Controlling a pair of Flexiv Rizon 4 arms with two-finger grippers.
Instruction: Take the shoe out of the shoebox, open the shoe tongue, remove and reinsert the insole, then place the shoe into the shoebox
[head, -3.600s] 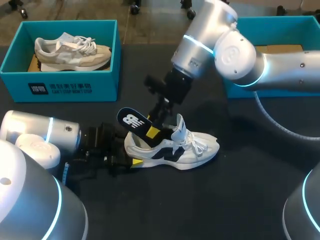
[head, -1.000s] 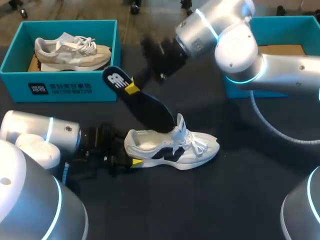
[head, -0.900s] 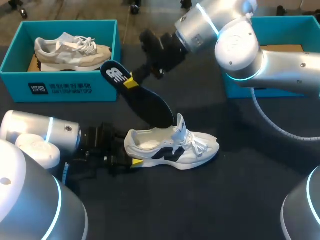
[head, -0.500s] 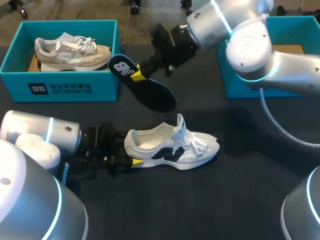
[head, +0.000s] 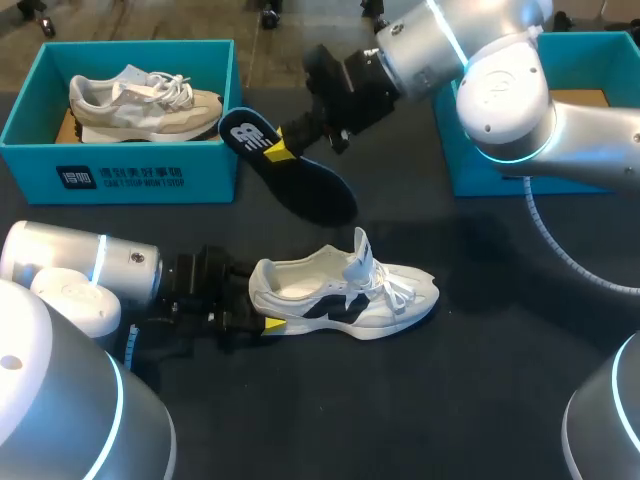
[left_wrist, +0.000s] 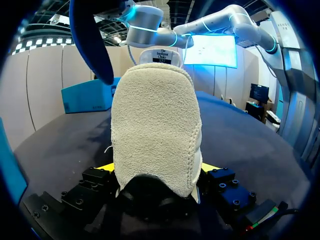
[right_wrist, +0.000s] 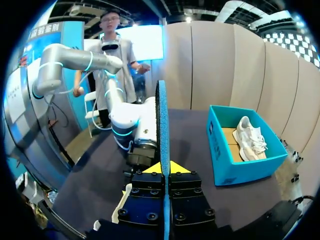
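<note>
A white shoe (head: 345, 290) with black side marks lies on its sole on the black table, toe to the right. My left gripper (head: 262, 306) is shut on its heel. In the left wrist view the pale heel (left_wrist: 156, 130) fills the gap between the yellow fingertips (left_wrist: 107, 168). My right gripper (head: 279, 151) is shut on the heel end of a dark blue insole (head: 300, 185), which hangs in the air behind and above the shoe, clear of it. In the right wrist view the insole (right_wrist: 162, 125) stands edge-on between the shut tips of the right gripper (right_wrist: 163, 168).
A teal shoebox (head: 120, 175) at the back left holds a beige shoe (head: 145, 100); it also shows in the right wrist view as the teal box (right_wrist: 227, 167). A second teal box (head: 600, 45) stands at the back right, behind my right arm.
My right gripper has drawn the insole fully out of the shoe and carried it up, back and a little to the left. The left gripper and shoe have stayed put.
</note>
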